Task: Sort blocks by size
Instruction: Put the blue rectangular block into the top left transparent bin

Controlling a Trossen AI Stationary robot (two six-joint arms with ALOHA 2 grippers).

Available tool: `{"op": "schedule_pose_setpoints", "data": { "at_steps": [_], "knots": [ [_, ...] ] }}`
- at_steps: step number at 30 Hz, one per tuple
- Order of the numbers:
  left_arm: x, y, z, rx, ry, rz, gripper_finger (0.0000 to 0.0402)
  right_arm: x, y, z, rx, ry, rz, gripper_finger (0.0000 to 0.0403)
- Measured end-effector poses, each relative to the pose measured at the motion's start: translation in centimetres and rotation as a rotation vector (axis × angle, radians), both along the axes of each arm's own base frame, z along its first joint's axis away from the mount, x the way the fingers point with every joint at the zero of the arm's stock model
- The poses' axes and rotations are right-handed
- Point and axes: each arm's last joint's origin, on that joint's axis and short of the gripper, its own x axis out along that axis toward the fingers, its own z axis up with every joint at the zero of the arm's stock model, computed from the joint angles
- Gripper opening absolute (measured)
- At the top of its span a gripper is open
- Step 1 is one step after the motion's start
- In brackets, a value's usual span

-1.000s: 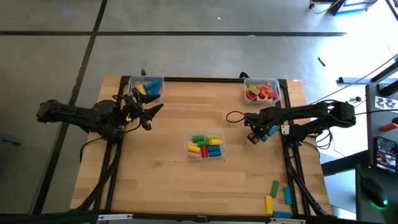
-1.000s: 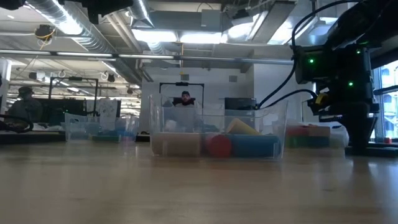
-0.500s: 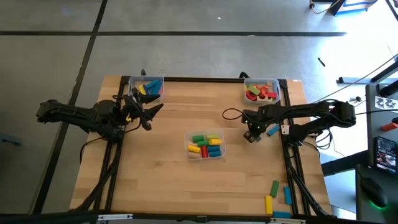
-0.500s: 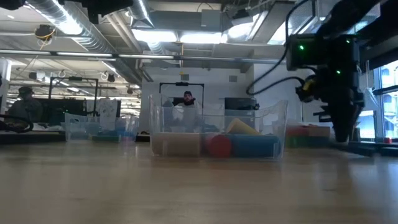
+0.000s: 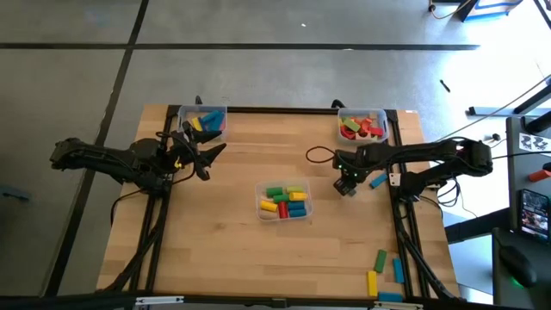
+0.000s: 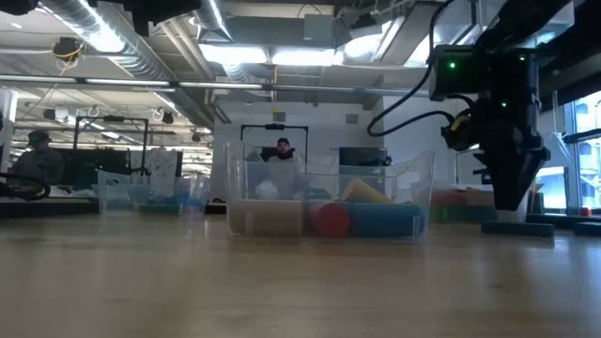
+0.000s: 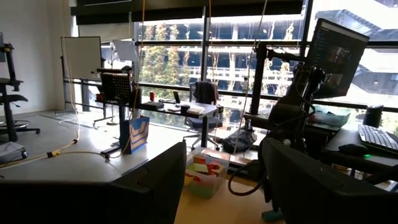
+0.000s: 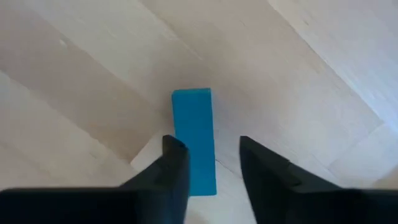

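A blue bar block (image 8: 193,140) lies flat on the table near its right side; it also shows in the high view (image 5: 376,181) and the low view (image 6: 517,228). My right gripper (image 8: 214,144) is open, points down and hovers just above it (image 6: 507,192), touching nothing. In the right wrist view, one finger shows on each side of the block's near end. My left gripper (image 7: 221,186) is open and empty, and waits at the table's left side (image 5: 207,155). A clear bin (image 5: 284,201) in the middle holds several coloured blocks.
Two more clear bins with blocks stand at the far edge, one on the left (image 5: 205,120) and one on the right (image 5: 362,126). Several loose blocks (image 5: 380,259) lie near the front right corner. A black cable loop (image 5: 320,158) lies by my right arm.
My right gripper has risen from the table top and gone a little toward the table's left edge. The blue block has stayed flat on the table.
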Motion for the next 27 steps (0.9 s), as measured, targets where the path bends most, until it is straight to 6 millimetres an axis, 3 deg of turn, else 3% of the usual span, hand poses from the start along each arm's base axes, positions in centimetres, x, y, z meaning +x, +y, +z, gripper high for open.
{"op": "schedule_pose_setpoints", "data": {
  "at_steps": [5, 10, 18, 27],
  "knots": [
    [0.0, 0.0, 0.0, 0.0, 0.0, 0.0, 0.021, 0.3, 1.3, -0.6, -0.13, -0.02, 0.01, 0.0203],
    [0.0, 0.0, 0.0, 0.0, 0.0, 0.0, 0.021, 0.3, 3.8, -1.2, -0.277, -0.064, 0.015, 0.0237],
    [0.0, 0.0, 0.0, 0.0, 0.0, 0.0, 0.021, -1.6, 7.1, -3.9, -0.416, -0.178, -0.026, 0.0234],
    [0.0, 0.0, 0.1, -0.002, -0.007, 0.0, 0.021, -3.5, 8.2, -6.9, -0.481, -0.364, -0.038, 0.0209]
  ]
}}
